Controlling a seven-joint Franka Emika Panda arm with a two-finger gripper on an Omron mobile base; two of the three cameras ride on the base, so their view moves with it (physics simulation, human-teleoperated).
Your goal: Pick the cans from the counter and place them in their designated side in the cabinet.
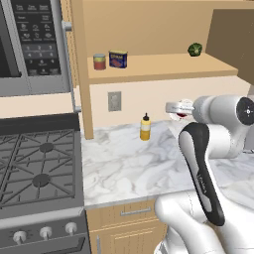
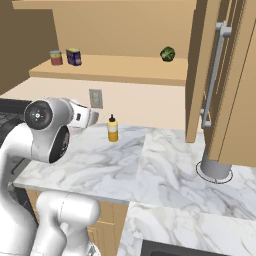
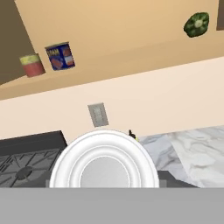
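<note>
My gripper is shut on the short round red-and-white can, held in the air above the marble counter, below the cabinet shelf. The hand view looks over the can's white round lid, which hides the fingertips. On the left end of the shelf stands the dark blue boxy tin. The cabinet's brown door hangs open at the right.
A red can with a yellow-green band stands left of the blue tin, and a green vegetable lies further right. A yellow squeeze bottle stands by the wall. Left are the stove and microwave.
</note>
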